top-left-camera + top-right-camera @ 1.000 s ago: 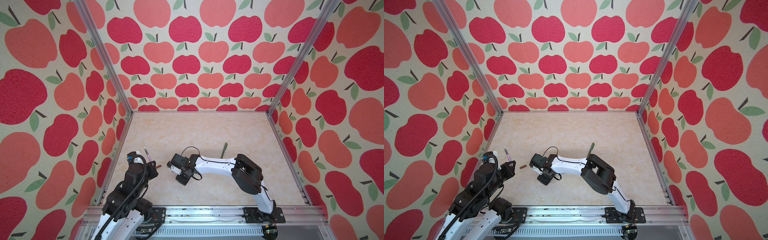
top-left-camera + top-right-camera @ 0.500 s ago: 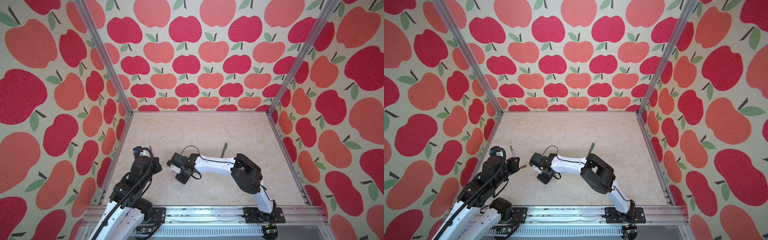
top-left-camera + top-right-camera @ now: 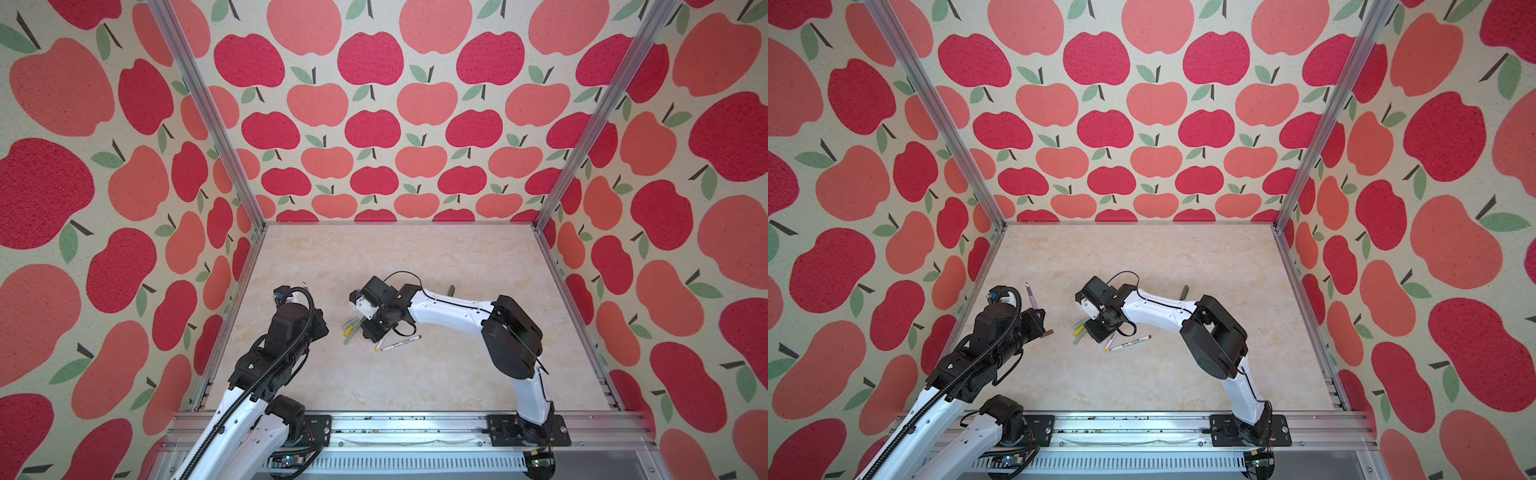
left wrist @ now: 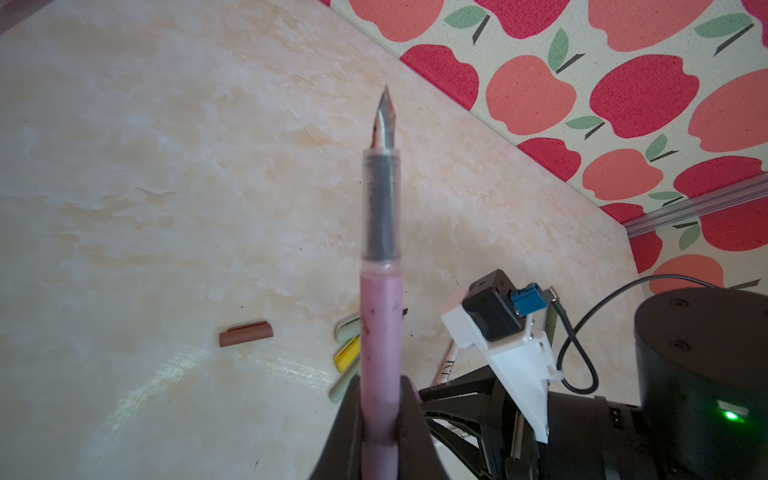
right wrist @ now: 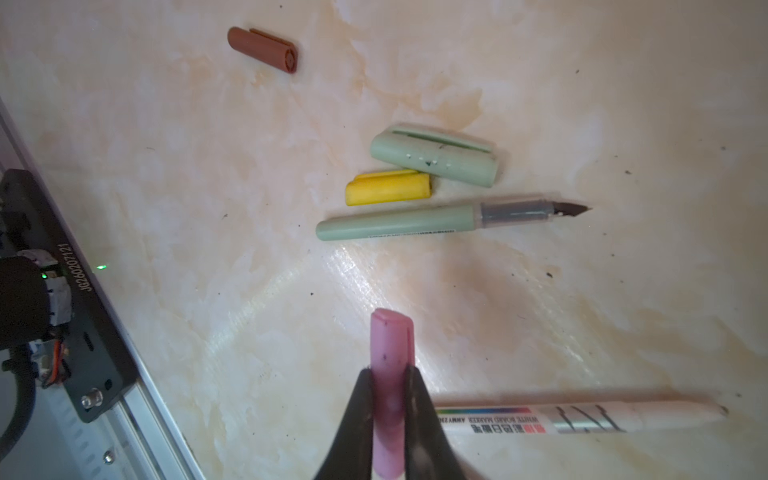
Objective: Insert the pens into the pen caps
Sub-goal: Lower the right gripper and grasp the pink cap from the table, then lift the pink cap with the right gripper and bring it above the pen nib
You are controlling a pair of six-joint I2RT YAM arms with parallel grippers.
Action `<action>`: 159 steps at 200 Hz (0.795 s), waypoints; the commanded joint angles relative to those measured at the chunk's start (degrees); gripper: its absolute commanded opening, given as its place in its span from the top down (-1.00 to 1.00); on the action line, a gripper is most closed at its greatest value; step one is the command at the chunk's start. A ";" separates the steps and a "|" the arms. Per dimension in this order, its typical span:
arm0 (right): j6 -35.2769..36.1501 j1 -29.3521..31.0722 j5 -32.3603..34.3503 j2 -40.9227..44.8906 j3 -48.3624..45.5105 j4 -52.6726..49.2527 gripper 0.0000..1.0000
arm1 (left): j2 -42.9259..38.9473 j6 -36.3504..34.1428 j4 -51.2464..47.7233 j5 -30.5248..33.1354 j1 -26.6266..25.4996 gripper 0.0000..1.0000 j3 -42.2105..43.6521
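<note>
Lilac-pink pen (image 4: pixel 380 332): up off the table and pinched by the barrel in the left gripper (image 4: pixel 380 386), jaws pressed tight on it, nib bare and pointing away from the fingers.
Brown cap (image 4: pixel 246 333): there it is, lying alone on the marbled table (image 4: pixel 124 166), between the two grippers.
Light green cap (image 5: pixel 434 156): flat on the table, with the yellow cap (image 5: pixel 388 189) just beside it.
Pale sage pen (image 5: pixel 399 222): uncapped, lying right next to the yellow one, dark nib showing.
Pink cap (image 5: pixel 390 340): nipped between the right gripper (image 5: pixel 388 374) jaws, closed hard on it.
White pen (image 5: pixel 582 417): flat by that gripper, print showing; second white pen (image 3: pixel 1109 341) close alongside.
Dark green pen (image 3: pixel 1183 291): beyond the right arm, well apart, partly hidden.
</note>
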State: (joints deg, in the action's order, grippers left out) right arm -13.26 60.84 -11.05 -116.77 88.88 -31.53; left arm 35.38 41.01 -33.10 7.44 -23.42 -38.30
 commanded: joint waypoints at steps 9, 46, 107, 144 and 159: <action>-1.29 -1.56 -2.35 2.75 -0.73 0.25 0.71 | 1.13 -1.30 2.90 -1.39 0.32 1.00 -0.87; -3.82 -6.19 -1.62 5.58 -2.01 0.57 0.70 | 4.58 -3.89 7.73 -8.37 0.30 1.00 -0.88; -10.61 -17.58 -2.35 13.61 -10.34 6.16 0.69 | 17.74 -10.43 20.61 -23.31 -7.04 1.00 -2.15; -15.23 -24.19 -4.06 18.69 -15.46 11.75 0.69 | 29.12 -10.89 27.96 -27.80 -13.68 1.00 -4.24; -17.44 -26.23 -5.58 20.71 -17.52 14.39 0.69 | 33.06 -10.62 29.66 -27.22 -15.76 1.00 -5.23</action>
State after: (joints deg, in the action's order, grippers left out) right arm -25.52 36.88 -13.61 -100.01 74.28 -22.39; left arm 63.86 31.75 -9.58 -16.82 -36.80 -40.91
